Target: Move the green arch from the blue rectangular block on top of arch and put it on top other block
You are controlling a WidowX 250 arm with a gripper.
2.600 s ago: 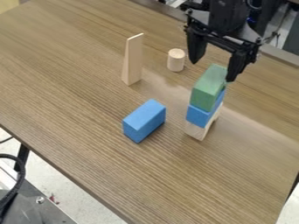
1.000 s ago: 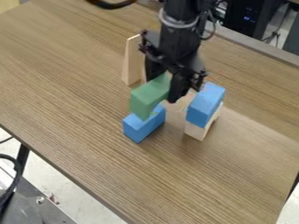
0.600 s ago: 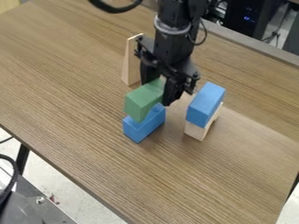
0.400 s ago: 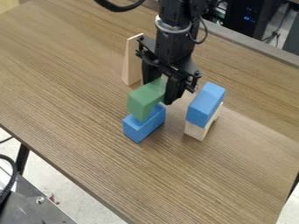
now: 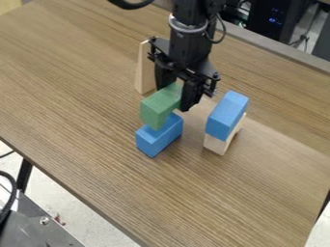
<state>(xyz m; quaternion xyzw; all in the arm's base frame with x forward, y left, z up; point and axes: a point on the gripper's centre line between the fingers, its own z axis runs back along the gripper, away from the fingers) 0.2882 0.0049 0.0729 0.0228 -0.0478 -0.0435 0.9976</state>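
Green arch held over the lone blue block, their long axes nearly in line.
The black two-finger hand [image 5: 176, 90] is clamped on the far end of the green wooden arch [image 5: 159, 107], leaving its near end jutting toward the camera above the blue rectangular block [image 5: 155, 139] on the brown wood-grain worktop [image 5: 77, 101]. Both pieces run from upper right to lower left in the view, so the coming move seems to need little turning, mostly centring and a gentle lowering; whether they touch, I cannot tell. Set down off-centre, the arch could tip. Apart, on the right, a second blue block [image 5: 226, 115] rests on a pale wooden arch [image 5: 218, 144].
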